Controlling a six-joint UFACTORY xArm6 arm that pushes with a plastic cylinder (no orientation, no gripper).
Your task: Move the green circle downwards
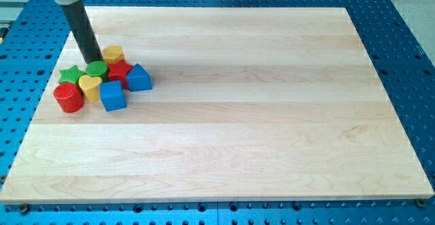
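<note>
The green circle (96,68) sits in a tight cluster of blocks at the view's left on the wooden board (238,116). My tip (93,60) stands just above the green circle's upper edge, touching or nearly touching it. Around the circle are a green star (71,73) to its left, a yellow heart (90,85) below it, a yellow block (113,54) to its upper right and a red star-like block (121,71) to its right.
A red cylinder (68,97) lies at the cluster's lower left. A blue cube (113,95) and a blue triangular block (138,78) lie at its lower right. The board's left edge (47,89) is close to the cluster. A blue perforated table (401,62) surrounds the board.
</note>
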